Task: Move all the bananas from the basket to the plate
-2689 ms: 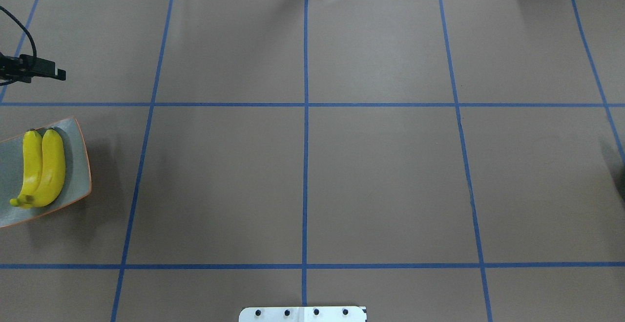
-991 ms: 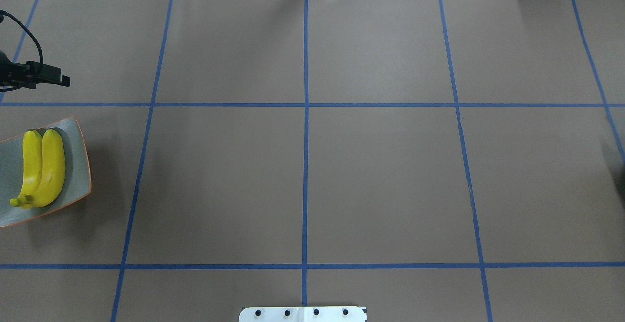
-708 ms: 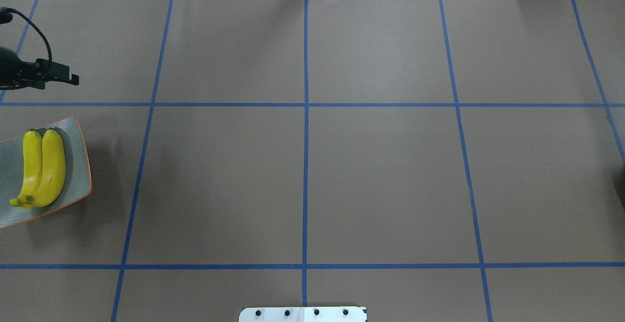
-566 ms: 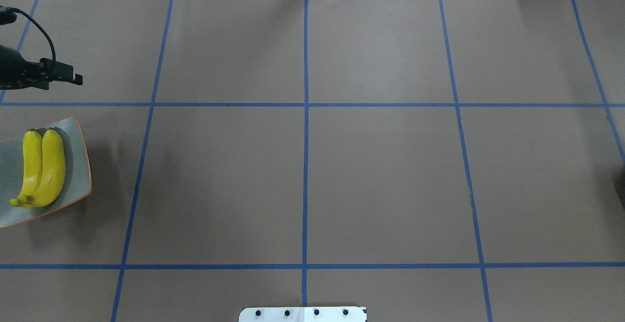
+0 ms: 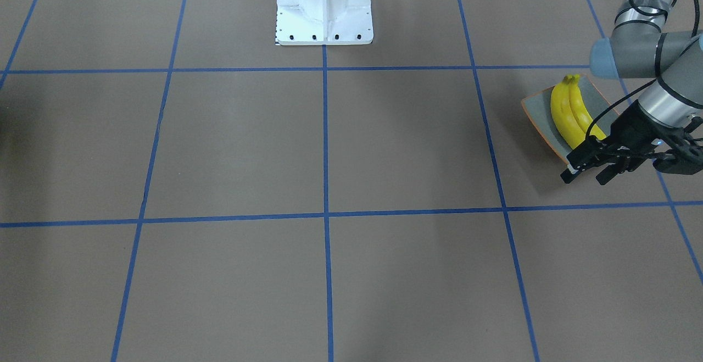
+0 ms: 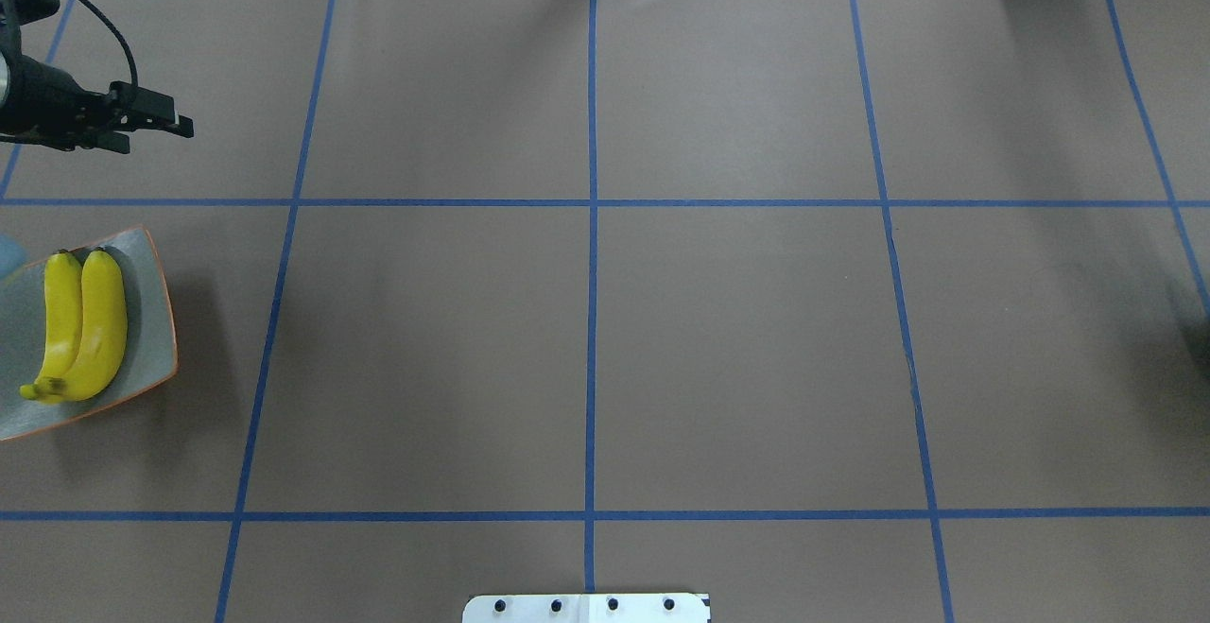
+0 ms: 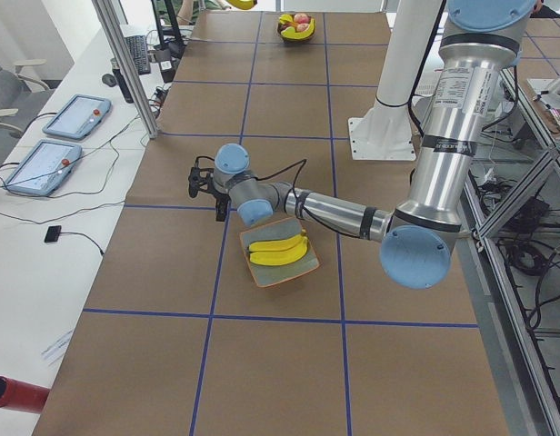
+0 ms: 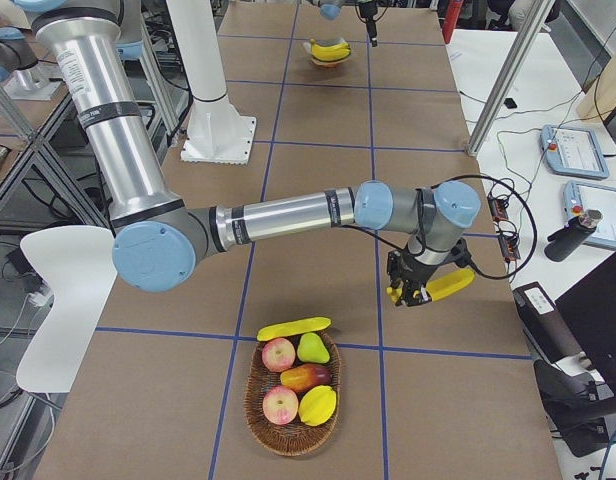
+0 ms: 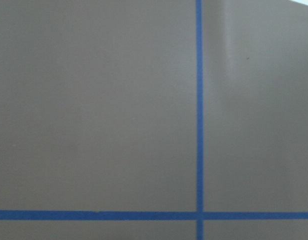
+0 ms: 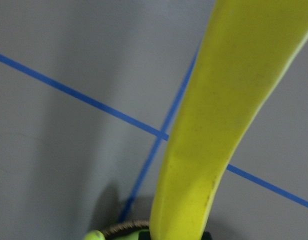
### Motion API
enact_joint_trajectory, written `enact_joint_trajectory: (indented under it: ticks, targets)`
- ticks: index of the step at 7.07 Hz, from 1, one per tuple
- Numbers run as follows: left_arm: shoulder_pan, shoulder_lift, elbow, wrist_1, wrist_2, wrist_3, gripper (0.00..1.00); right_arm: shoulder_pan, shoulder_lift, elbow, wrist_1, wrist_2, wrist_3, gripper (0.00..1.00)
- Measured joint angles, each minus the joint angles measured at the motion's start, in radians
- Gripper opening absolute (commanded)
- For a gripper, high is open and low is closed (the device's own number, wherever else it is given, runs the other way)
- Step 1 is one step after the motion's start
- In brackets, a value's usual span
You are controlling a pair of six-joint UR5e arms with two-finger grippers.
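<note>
Right gripper (image 8: 403, 293) is pinched on one banana (image 8: 446, 284) near its end, so the fruit sticks out sideways above the tabletop (image 6: 425, 358). It sits just inboard of the basket (image 8: 253, 398) at the right end, toward the operators' long edge. The wrist view agrees: the banana runs straight out from the gripper with tape lines below. Likely held by the end so its length can be laid down flat.

Left gripper (image 5: 585, 178) is spread and holds nothing. It hovers just beside the plate (image 6: 149, 320) at the left end, on its operators' side (my read: waiting to receive, since the run is end to end).

Count: two bananas (image 6: 80, 325) lie touching, side by side, on the plate. A last banana (image 8: 293, 327) lies across the basket's rim, over the other fruit (image 8: 288, 385). Two to go.

Room: the long stretch between shows only blue tape lines (image 6: 591, 202). The plate has a bare strip on either side of the pair. The upturned rim is the thing to clear, and the left gripper crowds one corner.
</note>
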State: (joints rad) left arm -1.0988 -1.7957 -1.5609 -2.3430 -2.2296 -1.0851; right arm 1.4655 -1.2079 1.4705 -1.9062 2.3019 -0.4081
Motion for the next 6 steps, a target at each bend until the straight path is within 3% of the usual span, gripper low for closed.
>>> enact_joint_trajectory:
  ticks: [3, 6]
  targets:
    - [0.082, -0.114, -0.005, -0.004, 0.003, -0.195, 1.00, -0.240, 0.121, 0.087, 0.017, 0.101, 0.408, 0.00]
    - [0.172, -0.220, -0.021, -0.026, 0.017, -0.325, 1.00, -0.445, 0.185, 0.168, 0.189, 0.172, 0.831, 0.00]
